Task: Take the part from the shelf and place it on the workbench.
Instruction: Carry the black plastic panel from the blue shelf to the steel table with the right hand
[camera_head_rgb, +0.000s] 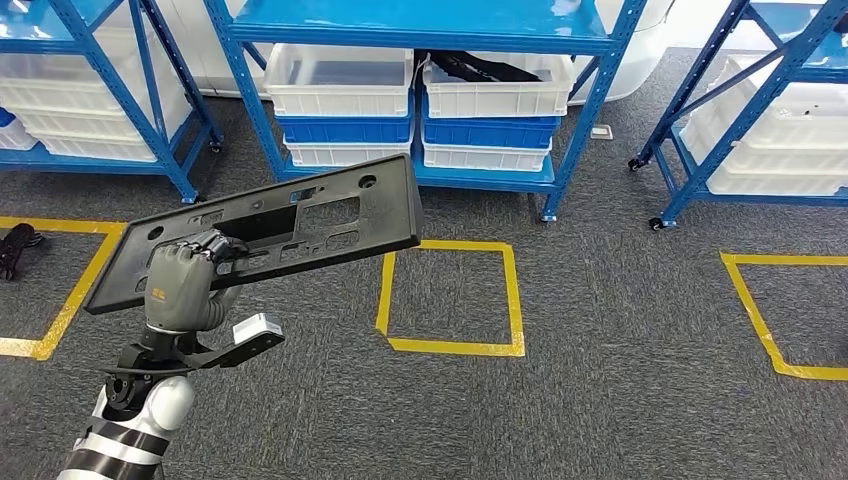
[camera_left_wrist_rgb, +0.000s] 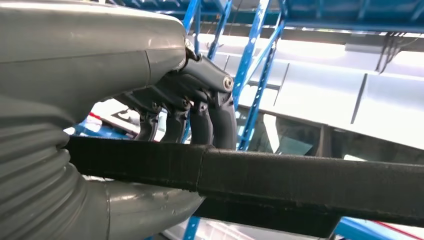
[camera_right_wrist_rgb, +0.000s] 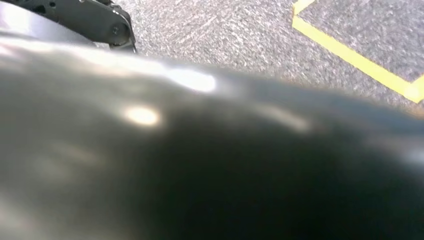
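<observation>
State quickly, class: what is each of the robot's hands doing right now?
Left hand: holding the black part, fingers wrapped over its edge.
Right hand: cannot be told; its wrist camera gives a dark blur and grey carpet.

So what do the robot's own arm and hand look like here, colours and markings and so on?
The left hand has a matte grey shell with a small orange marking on its back and darker, near-black fingers. In the left wrist view it shows a grey ribbed cover and a thick grey thumb. A black bracket with a white block sits at the wrist. The forearm below is silver-white with black bands.
</observation>
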